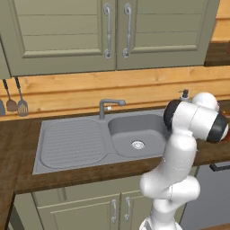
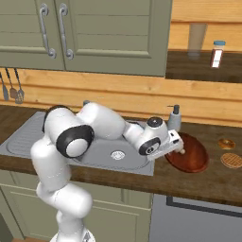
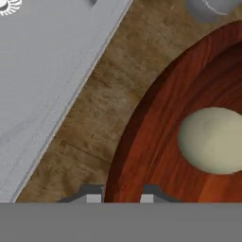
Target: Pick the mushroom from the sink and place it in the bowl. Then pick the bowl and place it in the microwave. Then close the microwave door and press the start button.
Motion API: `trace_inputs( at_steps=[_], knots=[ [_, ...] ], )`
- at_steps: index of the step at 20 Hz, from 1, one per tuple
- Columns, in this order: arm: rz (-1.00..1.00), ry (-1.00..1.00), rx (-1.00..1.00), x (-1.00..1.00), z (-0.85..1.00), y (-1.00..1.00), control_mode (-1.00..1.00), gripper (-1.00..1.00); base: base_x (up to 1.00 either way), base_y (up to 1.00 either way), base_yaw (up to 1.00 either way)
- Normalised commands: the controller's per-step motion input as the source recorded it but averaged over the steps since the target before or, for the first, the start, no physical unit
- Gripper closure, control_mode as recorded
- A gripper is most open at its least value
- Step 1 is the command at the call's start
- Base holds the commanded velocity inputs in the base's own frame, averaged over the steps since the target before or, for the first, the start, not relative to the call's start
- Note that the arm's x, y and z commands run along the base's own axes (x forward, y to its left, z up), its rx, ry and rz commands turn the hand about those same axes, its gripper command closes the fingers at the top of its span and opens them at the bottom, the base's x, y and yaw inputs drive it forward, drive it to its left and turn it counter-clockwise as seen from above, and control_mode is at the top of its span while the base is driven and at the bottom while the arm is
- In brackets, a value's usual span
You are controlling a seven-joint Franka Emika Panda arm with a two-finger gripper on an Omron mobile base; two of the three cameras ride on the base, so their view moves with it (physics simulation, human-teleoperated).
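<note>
A home kitchen is seen: a grey sink (image 1: 90, 143) with ribbed drainboard and faucet (image 1: 108, 107) is set into a dark wooden worktop (image 2: 198, 182), green cabinets (image 1: 67, 36) are mounted above and below, and utensils (image 1: 17, 101) are hung on the wood-panelled wall.

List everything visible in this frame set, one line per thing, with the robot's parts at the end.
mushroom: one, pale cream, lying inside the bowl.
bowl: one, reddish-brown, on the wooden counter right of the sink.
sink: one, grey, with drainboard, faucet and round metal drain, set in the counter.
soap dispenser: one, grey, behind the bowl.
cabinet doors: two, green, above the sink.
utensils: hanging on the wall left of the sink.
bottle: one, red with white label, on the upper shelf.
pastries: two, brown, on the counter right of the bowl.
gripper: one, fingertips straddling the bowl's near rim.
</note>
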Motion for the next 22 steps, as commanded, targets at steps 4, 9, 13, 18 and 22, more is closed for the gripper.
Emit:
trace_inputs(
  at_steps=[4, 9, 13, 18, 22],
  knots=[
    [0.69, -0.03, -0.07, -0.46, 0.59, 0.21, -1.00, 1.00, 0.00, 0.00, 0.00],
    [0.68, -0.02, -0.01, -0.04, 0.49, 0.39, -1.00, 1.00, 0.00, 0.00, 0.00],
    [0.66, -0.02, -0.10, -0.29, 0.84, 0.23, -1.00, 1.00, 0.00, 0.00, 0.00],
    [0.59, 0.00, -0.17, -0.25, 0.94, 0.33, -1.00, 1.00, 0.00, 0.00, 0.00],
    [0.54, -0.01, -0.19, -0.11, 0.90, 0.43, -1.00, 1.00, 0.00, 0.00, 0.00]
  ],
)
